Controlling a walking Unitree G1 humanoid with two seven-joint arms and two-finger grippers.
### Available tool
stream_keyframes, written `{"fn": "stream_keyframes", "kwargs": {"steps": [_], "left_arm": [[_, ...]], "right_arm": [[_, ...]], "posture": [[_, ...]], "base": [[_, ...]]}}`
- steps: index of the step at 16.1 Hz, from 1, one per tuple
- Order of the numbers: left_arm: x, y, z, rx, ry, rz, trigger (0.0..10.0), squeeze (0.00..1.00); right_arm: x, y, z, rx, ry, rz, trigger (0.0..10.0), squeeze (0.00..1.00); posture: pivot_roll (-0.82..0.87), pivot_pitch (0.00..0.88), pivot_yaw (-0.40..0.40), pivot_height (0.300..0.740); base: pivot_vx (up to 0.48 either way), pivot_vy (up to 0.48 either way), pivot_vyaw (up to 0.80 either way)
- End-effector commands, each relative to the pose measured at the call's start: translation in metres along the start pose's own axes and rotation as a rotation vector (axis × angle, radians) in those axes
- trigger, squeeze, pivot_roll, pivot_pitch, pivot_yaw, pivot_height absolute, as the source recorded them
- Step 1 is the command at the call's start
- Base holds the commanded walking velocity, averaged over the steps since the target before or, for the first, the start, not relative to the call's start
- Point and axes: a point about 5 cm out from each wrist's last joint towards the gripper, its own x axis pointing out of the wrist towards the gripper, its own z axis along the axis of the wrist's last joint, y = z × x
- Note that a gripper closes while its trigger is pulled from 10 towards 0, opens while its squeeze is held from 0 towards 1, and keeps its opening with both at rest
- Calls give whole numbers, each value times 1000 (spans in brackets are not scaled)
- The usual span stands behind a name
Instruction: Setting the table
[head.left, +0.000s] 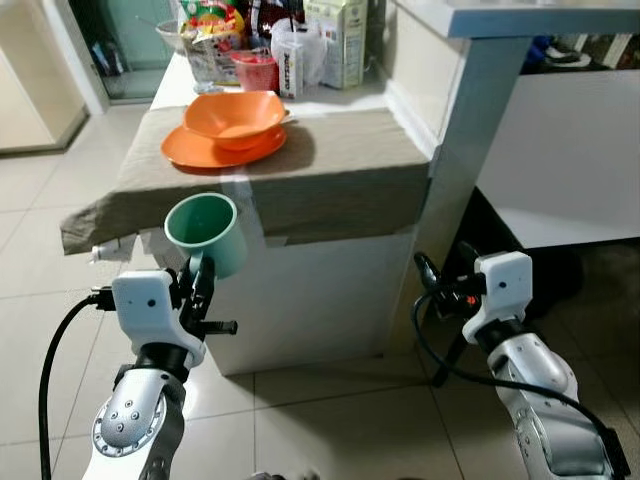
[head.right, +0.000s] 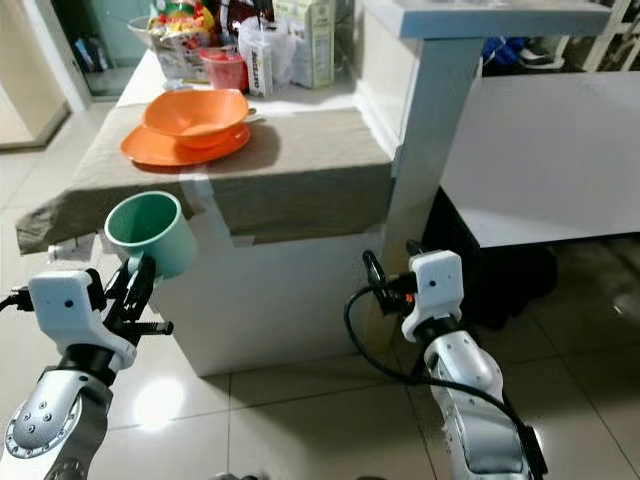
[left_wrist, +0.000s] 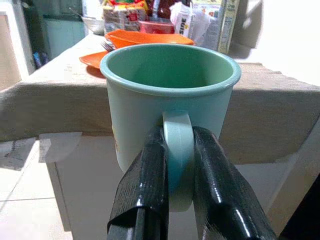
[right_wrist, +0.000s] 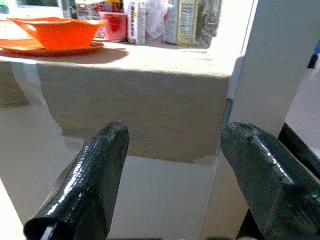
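Left gripper (left_wrist: 177, 165) pinches green mug (head.left: 205, 232) by its handle, mug base hidden | right gripper (right_wrist: 175, 165) spread wide, empty | orange bowl (head.left: 234, 116) on plate (head.left: 190, 150), rear groceries indistinct.

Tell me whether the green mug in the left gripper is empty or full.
Empty. The left wrist view looks into the green mug, held upright by its handle in the left gripper, and shows bare inner wall.

The glossy black fingers (left_wrist: 145, 200) covered the lower handle of the pale green plastic mug (left_wrist: 170, 95). Groceries at the counter's far end were cut off by the top edge; the white carton (head.left: 345, 40) bore illegible print.
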Motion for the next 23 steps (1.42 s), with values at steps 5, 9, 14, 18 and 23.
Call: {"fn": "stream_keyframes", "kwargs": {"steps": [5, 9, 14, 18, 23], "left_arm": [[4, -8, 4, -12, -22, 5, 0, 0], [10, -7, 4, 3, -12, 32, 0, 0], [18, -7, 2, 8, -8, 36, 0, 0], [21, -10, 3, 29, -10, 17, 0, 0], [21, -13, 5, 45, -19, 3, 0, 0]], "right_arm": [[2, -2, -2, -18, 15, -1, 10000, 0], [6, 2, 0, -22, 12, 6, 10000, 0], [5, 5, 4, -28, 1, 5, 10000, 0], [7, 8, 0, -30, 7, 16, 10000, 0], [8, 3, -8, -32, 28, 9, 10000, 0]], "posture": [[-125, 25, 55, 740], [-126, 24, 62, 740], [-132, 24, 70, 740], [-131, 22, 73, 740], [-131, 19, 76, 740]], "base": [[0, -424, 0], [273, -391, 0], [316, -358, 0], [304, -367, 0], [202, -409, 0]]}}
